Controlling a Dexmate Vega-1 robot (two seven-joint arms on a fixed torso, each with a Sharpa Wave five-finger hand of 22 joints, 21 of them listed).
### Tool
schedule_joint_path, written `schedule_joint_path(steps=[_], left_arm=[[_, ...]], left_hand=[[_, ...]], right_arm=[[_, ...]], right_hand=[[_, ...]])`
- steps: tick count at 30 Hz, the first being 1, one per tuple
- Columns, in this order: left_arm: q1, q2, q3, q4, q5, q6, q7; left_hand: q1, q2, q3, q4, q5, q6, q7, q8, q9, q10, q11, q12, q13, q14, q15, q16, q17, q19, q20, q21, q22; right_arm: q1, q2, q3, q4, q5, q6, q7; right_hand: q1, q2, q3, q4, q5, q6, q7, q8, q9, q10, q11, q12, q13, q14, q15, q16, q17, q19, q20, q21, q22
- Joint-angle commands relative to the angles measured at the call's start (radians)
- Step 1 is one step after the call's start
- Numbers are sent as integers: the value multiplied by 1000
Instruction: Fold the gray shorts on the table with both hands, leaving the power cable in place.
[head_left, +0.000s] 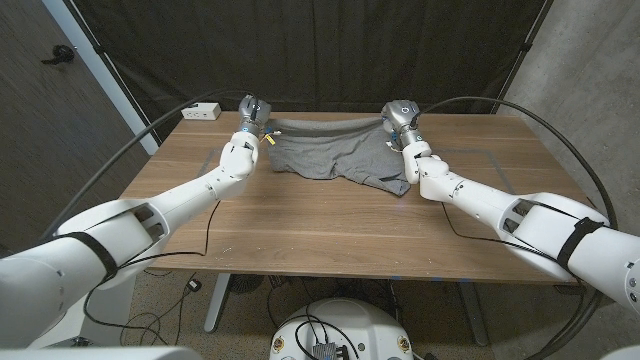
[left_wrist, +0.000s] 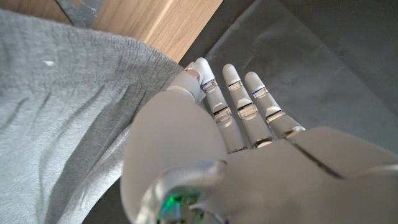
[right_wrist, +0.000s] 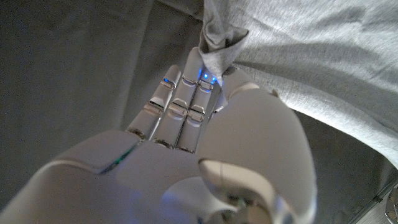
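The gray shorts (head_left: 330, 152) lie at the far middle of the wooden table (head_left: 330, 225), their far edge pulled taut and raised between my two hands. My left hand (head_left: 250, 110) holds the far left corner; in the left wrist view the thumb of that hand (left_wrist: 249, 155) presses the gray cloth (left_wrist: 62, 112) against its fingers. My right hand (head_left: 400, 114) holds the far right corner; in the right wrist view a bunched tip of the cloth (right_wrist: 323, 56) is pinched at the fingertips of that hand (right_wrist: 205, 143). The near part of the shorts rests on the table.
A white power strip (head_left: 203, 112) with its cable lies at the table's far left corner, just left of my left hand. Black cables arc over both arms. A dark curtain hangs behind the table. Faint tape marks (head_left: 497, 160) show on the wood.
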Motion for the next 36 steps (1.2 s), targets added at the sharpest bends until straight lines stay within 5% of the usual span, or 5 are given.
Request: schedule_joint_path(steps=[1,15,23,27,36], left_arm=[[-59,-102,94,200,-62,34,99],[-136,-187,232,347,-121,112,56],[-168,-169,291,294,-132,150,-128],[-172,-156,301,268,-136,160,-155],[-124,-39,254,44,-132,183,-121]], left_hand=[[19,3,-5,-6,-11,24,14,-13,-6,61,-51,50,195,15,-166,9,8,5,-7,13,3],[56,15,-1,2,-32,-86,16,-139,-60,-52,-50,-72,98,3,-160,-9,-9,-20,6,70,-1],[-109,-15,-33,77,-30,-322,21,-310,-72,-267,-11,-237,-19,-166,-129,-108,-76,-90,17,128,-15],[-175,11,-25,105,-25,-501,36,-325,-72,-419,19,-290,-69,-299,-79,-116,-113,-134,35,157,-25],[-239,17,-3,137,-28,-645,-16,-317,-69,-600,30,-294,-92,-385,-36,-108,-143,-195,63,171,-43]], right_arm=[[46,36,-64,81,18,-8,40],[68,27,-113,34,3,-153,199],[122,20,-160,-9,7,-225,490],[106,-2,-128,-55,30,-242,479],[2,-127,-33,-315,33,-262,373]], right_hand=[[10,12,10,1,-3,-7,-1,-2,1,-6,-2,-6,-4,-4,-97,0,7,0,-6,7,0],[28,-3,59,-6,-23,-206,-49,-30,-12,-158,-37,-120,-79,-93,-104,-149,-65,-46,6,11,-7],[-92,-39,94,28,-13,-569,-96,-30,-11,-475,-71,-361,-169,-279,-86,-435,-296,-130,50,-9,-22],[-147,-40,95,39,-5,-739,-94,-29,-9,-608,-33,-456,-197,-421,-53,-526,-369,-181,67,-32,-25],[-157,32,144,47,-22,-713,-77,2,-8,-607,-28,-465,-210,-458,-41,-525,-402,-203,80,-45,-27]])
